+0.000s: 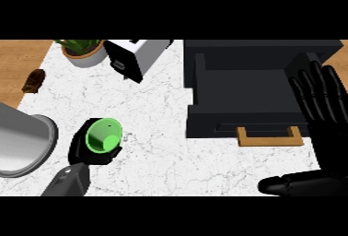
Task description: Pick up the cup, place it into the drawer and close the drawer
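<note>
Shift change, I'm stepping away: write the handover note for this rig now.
Left robot hand: curled round the bright green round cup, low left on the white marbled counter.
Right robot hand: open, fingers straight and up, at the view's right edge over the drawer's right side, holding nothing.
Dark open drawer with its tan wooden handle: pulled out, nothing visible inside.
Done: cup grasped.
Left: carry the cup right, set it into the drawer, push the drawer shut.
</note>
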{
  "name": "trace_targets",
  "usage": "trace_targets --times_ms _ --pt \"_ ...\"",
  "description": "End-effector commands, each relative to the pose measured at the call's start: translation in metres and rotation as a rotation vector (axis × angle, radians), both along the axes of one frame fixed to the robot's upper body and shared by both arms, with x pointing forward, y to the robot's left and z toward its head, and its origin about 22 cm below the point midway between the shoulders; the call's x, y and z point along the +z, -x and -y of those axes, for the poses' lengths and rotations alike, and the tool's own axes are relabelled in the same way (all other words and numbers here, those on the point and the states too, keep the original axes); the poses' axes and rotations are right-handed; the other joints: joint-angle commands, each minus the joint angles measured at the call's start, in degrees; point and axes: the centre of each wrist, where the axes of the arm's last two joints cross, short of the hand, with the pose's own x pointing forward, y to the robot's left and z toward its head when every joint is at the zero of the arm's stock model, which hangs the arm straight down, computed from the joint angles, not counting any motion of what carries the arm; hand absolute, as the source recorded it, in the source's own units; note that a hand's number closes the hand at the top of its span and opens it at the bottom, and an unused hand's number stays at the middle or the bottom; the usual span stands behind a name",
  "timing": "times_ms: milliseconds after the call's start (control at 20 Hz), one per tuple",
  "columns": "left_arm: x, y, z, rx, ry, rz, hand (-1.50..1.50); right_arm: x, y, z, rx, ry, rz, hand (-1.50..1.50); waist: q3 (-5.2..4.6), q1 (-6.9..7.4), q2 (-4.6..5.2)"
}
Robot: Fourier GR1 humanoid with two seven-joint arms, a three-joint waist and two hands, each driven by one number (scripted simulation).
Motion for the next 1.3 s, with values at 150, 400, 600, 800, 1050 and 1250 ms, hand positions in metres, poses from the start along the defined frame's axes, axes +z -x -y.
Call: trace_targets --times_ms 150,400,600,800,1050,1250 --pt "0.009 -0.007 -0.009 0.05 -0.003 0.181 1.5 0.012 0.01 0.0 -0.01 -0.001 0.02 -1.5 0.0 -0.07 -0.05" --pt "-0.004 0.009 0.002 0.153 -0.016 0.197 1.5 0.007 0.01 0.006 0.002 0.011 -0.001 -1.5 0.02 0.05 -0.07" --pt "0.014 0.0 -0.003 0.14 -0.024 0.266 1.5 0.009 0.01 0.009 -0.016 0.006 0.012 -1.5 0.09 0.73 -0.34" --pt "0.029 -0.007 0.018 0.076 0.03 0.332 1.5 0.009 0.002 0.022 -0.002 -0.003 0.008 -1.5 0.14 1.07 -0.44" --pt "0.077 -0.024 0.028 -0.056 -0.038 0.34 1.5 -0.008 0.005 0.008 -0.017 0.02 -0.023 -1.5 0.16 1.23 -0.47" --pt "0.121 -0.042 0.044 -0.103 -0.018 0.378 1.5 -0.005 0.01 0.003 -0.015 -0.003 -0.026 -1.5 0.11 0.84 -0.38"
